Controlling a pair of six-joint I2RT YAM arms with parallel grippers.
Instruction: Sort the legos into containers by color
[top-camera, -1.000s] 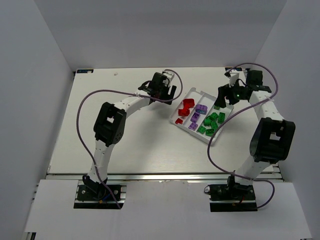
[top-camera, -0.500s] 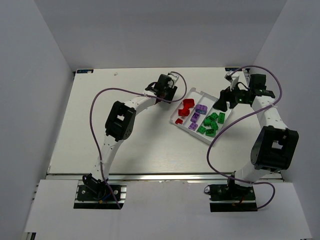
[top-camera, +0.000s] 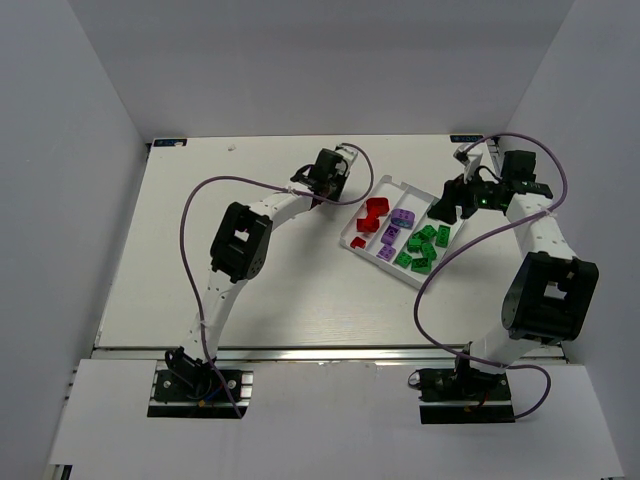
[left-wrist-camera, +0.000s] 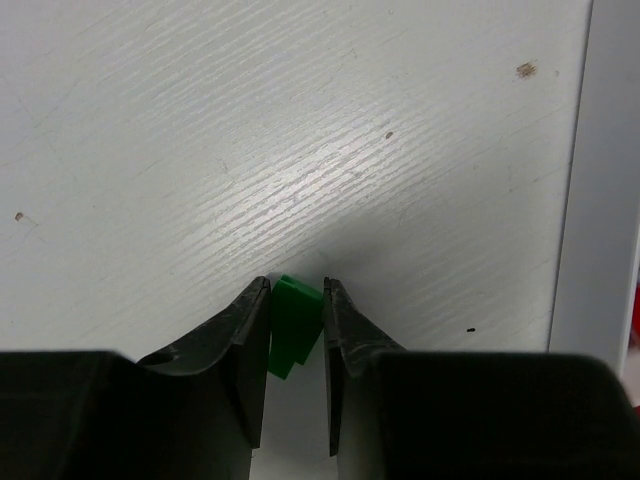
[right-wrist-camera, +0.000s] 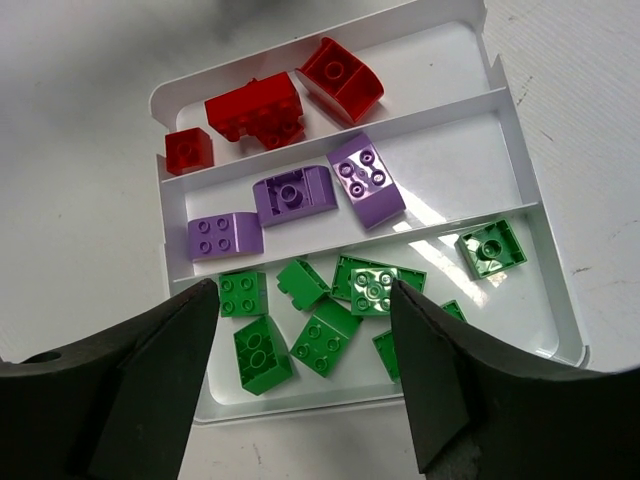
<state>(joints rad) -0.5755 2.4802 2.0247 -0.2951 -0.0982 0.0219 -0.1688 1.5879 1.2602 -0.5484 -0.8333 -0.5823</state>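
green plastic marks the one stray brick (left-wrist-camera: 293, 335), which lies on the bare tabletop (left-wrist-camera: 300, 120) just outside the tray (left-wrist-camera: 600, 200), whose white wall runs down the right edge of the left wrist view. the left end effector (left-wrist-camera: 295, 284) has its jaws against both sides of this brick with no gap showing, so i read it as gripping it. the brick looks not yet lifted.

the brick sits a little skewed between the tips, so a slow, straight lift should keep it from twisting out. its home is the green compartment (right-wrist-camera: 520, 310), lowest in the right wrist view, under the purple bricks (right-wrist-camera: 290, 195) and the red bricks (right-wrist-camera: 255, 108). from the overhead view the brick seems nearest the red side, so the carry has to cross two dividers and release low over green.

the right end effector (top-camera: 447, 203) hangs over the tray's upper right end, jaws wide and empty. it is close to that compartment, so the left arm should keep clear of it.
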